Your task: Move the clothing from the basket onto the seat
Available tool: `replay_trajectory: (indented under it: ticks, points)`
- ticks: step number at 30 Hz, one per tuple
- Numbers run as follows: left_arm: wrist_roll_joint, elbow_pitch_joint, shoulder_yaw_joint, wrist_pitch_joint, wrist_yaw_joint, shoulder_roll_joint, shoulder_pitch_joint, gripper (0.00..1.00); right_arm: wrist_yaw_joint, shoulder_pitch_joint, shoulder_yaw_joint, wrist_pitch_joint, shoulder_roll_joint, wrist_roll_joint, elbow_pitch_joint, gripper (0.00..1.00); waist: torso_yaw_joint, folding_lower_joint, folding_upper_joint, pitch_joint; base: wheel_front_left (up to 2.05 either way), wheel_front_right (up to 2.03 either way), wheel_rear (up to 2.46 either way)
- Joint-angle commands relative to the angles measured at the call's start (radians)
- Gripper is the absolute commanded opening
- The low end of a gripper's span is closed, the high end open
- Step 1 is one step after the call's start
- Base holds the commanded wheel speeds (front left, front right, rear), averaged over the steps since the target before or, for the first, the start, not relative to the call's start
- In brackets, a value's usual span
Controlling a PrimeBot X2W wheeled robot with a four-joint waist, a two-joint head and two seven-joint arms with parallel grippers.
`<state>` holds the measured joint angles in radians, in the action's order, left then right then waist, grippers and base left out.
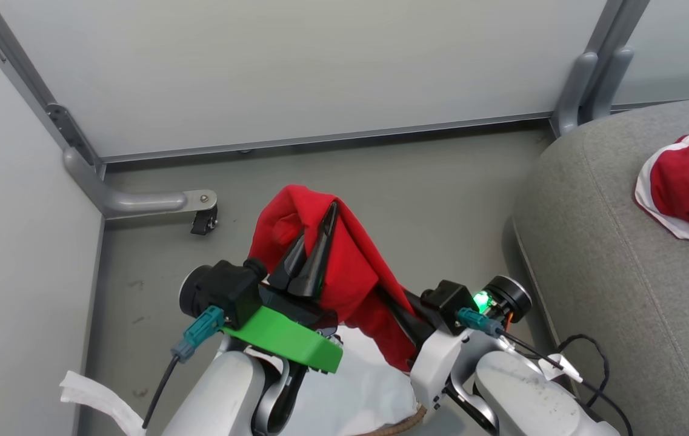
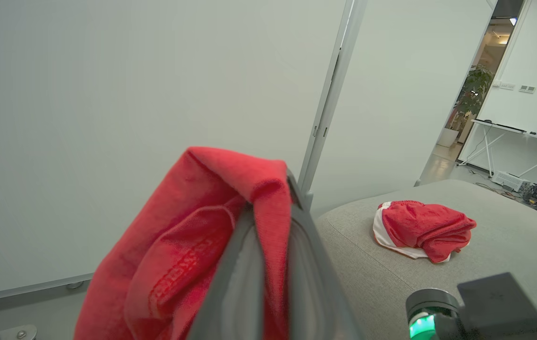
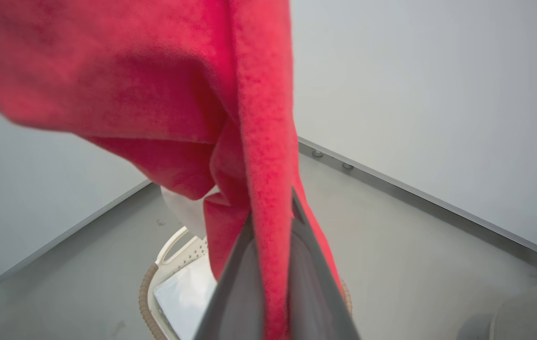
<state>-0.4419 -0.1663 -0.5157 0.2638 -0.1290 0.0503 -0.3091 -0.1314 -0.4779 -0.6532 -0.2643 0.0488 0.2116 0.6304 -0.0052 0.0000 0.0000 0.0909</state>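
Left forearm [image 1: 223, 393], pale, sits closest to the head camera, with a green bracket [image 1: 286, 342] at its wrist. The arm angles up and forward. Left gripper [image 1: 319, 233] is raised, fingers pointing away from the body and pressed together on a fold of the plain red garment [image 1: 350, 260]. Cloth drapes over the fingertips and hangs down either side of them.

Right forearm [image 1: 520, 387] lies alongside, wrist turned in toward the left one. Right gripper [image 3: 273, 236] is lower than the left, fingers closed and pinching a hanging strip of the same garment. From the head camera only its fingertips are hidden behind the cloth. The garment is strung between the two grippers, clear of the floor [image 1: 441, 181].

Basket [image 3: 144, 295] is below, between the two arms, brown rim and white liner [image 1: 356, 387] showing. The garment's lower edge hangs over it; contact cannot be told.

Seat [image 1: 599, 254] lies off the right gripper's outer side, apart from both arms. Striped garment [image 2: 419, 231] lies bunched on it, well beyond the grippers.
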Motion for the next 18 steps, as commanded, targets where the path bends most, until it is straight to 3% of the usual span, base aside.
replay_trajectory:
  ticks: [1,2,8,18]
  points:
    - [0.004,0.000,0.009,0.001,-0.003,0.001,0.011,0.96,0.001,0.019,0.014,0.000,0.005,0.010,-0.014,0.00,-0.012,0.0000,0.0000,-0.003,0.00,0.00,0.00]
    - [0.006,-0.001,0.014,0.001,-0.003,0.001,0.014,1.00,0.001,0.027,0.025,0.000,0.004,0.016,-0.031,0.00,-0.020,0.0000,0.0000,-0.003,0.00,0.00,0.00]
    - [0.055,-0.009,0.048,0.001,-0.003,0.001,0.027,1.00,0.001,0.084,0.090,0.000,0.005,0.012,-0.125,0.00,-0.102,0.0000,0.0000,-0.002,0.00,0.00,0.00]
    - [0.091,-0.028,0.101,0.001,-0.003,0.007,0.053,1.00,0.001,0.156,0.162,0.000,0.004,0.010,-0.217,0.00,-0.323,0.0000,0.0000,0.025,0.00,0.00,0.00]
